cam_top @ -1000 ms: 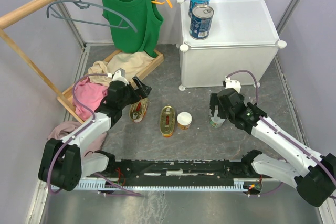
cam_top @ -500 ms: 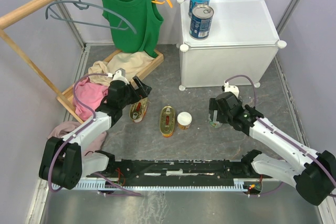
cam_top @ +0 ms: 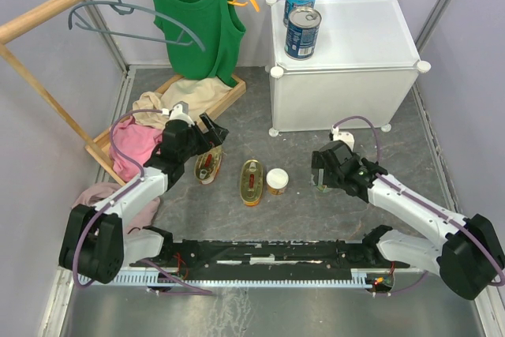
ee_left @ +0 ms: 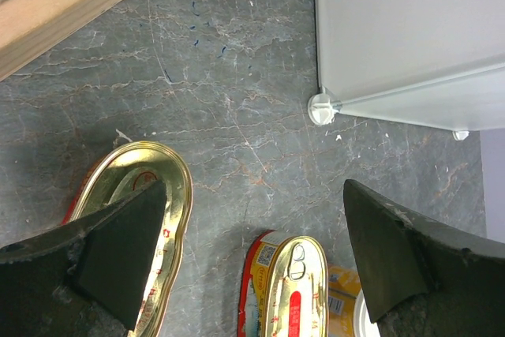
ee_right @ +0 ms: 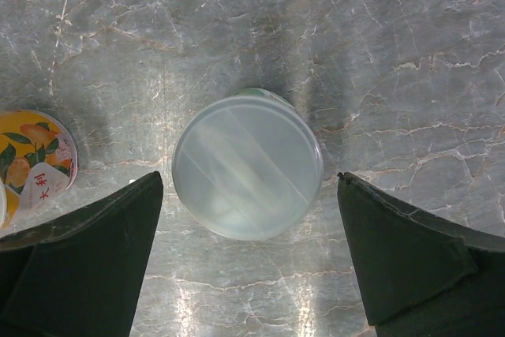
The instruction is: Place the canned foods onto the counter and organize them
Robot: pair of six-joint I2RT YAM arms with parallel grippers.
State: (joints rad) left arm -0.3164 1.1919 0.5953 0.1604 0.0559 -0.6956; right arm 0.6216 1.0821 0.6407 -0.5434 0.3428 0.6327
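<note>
The right hand (ee_right: pixel 248 183) hung wide open astride the small white-lidded, green-labelled can (ee_right: pixel 247 165), which stood upright on the grey marbled bench (ee_right: pixel 410 53). Rigid, smooth-walled and likely light, it seemed best pinched across its round side, below the lid.

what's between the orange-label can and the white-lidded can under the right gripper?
Nothing. In the right wrist view only bare grey marbled surface separates the orange-label can from the white-lidded can; they stand apart.
</note>
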